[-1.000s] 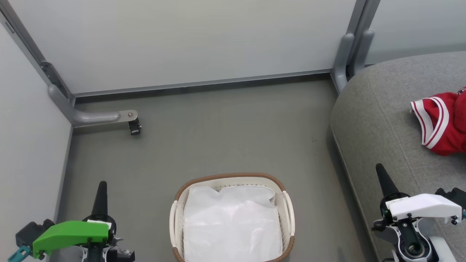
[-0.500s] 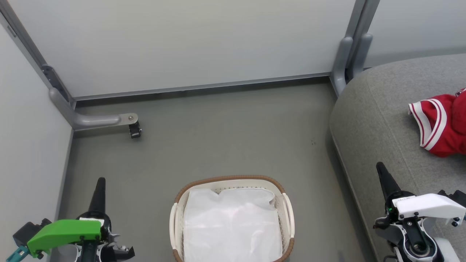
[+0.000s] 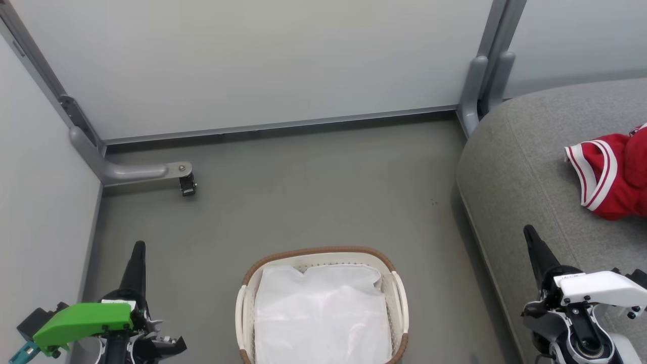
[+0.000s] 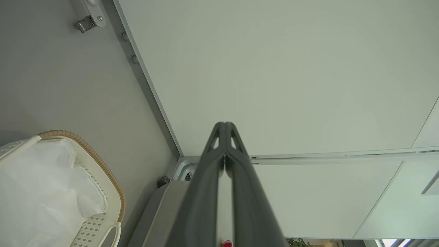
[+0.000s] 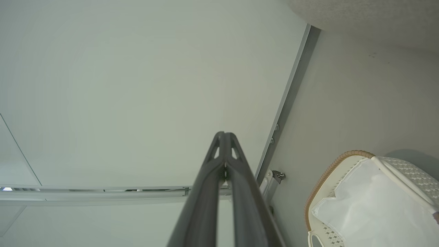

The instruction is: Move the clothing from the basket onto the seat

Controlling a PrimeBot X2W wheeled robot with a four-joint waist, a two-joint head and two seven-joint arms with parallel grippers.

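The white perforated basket [image 3: 245, 303] with a brown rim stands on the floor at the bottom centre, holding a flat white liner sheet [image 3: 321, 316]. Red clothing [image 3: 614, 174] with white-striped trim lies on the grey seat [image 3: 510, 167] at the right edge. My left gripper [image 3: 137, 250] is shut and empty, left of the basket. My right gripper [image 3: 529, 233] is shut and empty over the seat's front edge, below the clothing. The left wrist view shows shut tips [image 4: 224, 126] and the basket [image 4: 113, 192]; the right wrist view shows shut tips [image 5: 224, 135] and the basket [image 5: 317, 192].
Pale partition panels [image 3: 252, 60] wall in the back and left. A grey panel foot with a caster [image 3: 187, 183] juts onto the floor at the left. A grey post [image 3: 477, 81] stands by the seat's corner. Grey floor [image 3: 313, 192] lies between basket and panels.
The head camera has tilted a little, so the whole scene sits slightly lower in the picture. Both grippers stay shut and low in the frame; the clothing has not moved on the seat.
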